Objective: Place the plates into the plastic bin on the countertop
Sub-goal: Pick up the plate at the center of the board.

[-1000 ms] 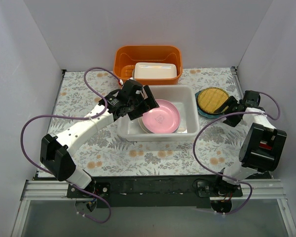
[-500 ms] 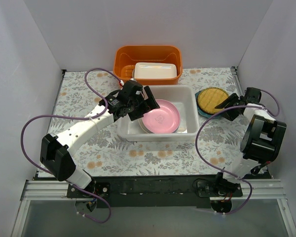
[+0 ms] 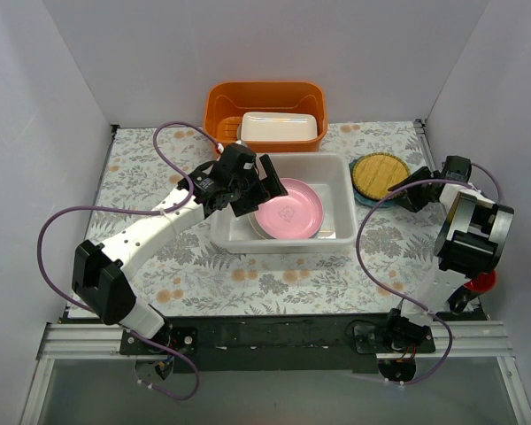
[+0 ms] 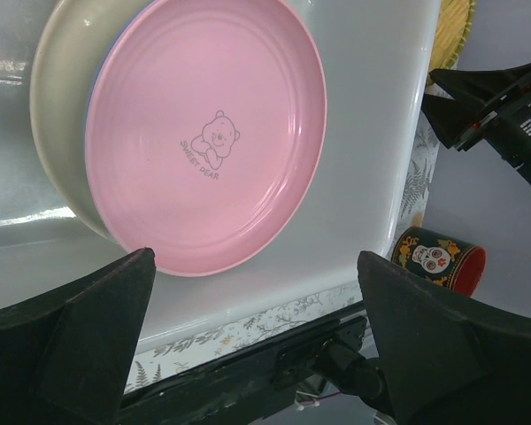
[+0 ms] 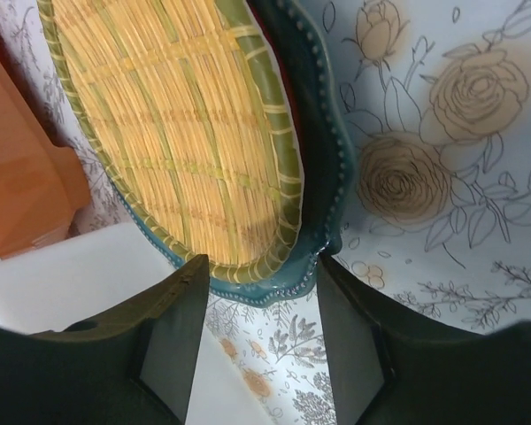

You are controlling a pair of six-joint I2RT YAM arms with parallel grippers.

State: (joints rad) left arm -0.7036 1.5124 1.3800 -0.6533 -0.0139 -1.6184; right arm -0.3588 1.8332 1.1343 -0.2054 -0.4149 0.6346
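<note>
The white plastic bin holds a pink plate on top of a cream plate; the pink plate has a bear print. My left gripper is open and empty over the bin's left side. A yellow woven plate lies on a teal scalloped plate right of the bin. My right gripper is open with its fingers astride the near edge of the teal plate, under the woven plate.
An orange tub with a small white box stands behind the bin. A red skull-print can sits at the right edge, by the right arm. The floral countertop is walled on three sides.
My right gripper has moved toward the stacked plates and now reaches their edge. The left gripper has barely moved.
</note>
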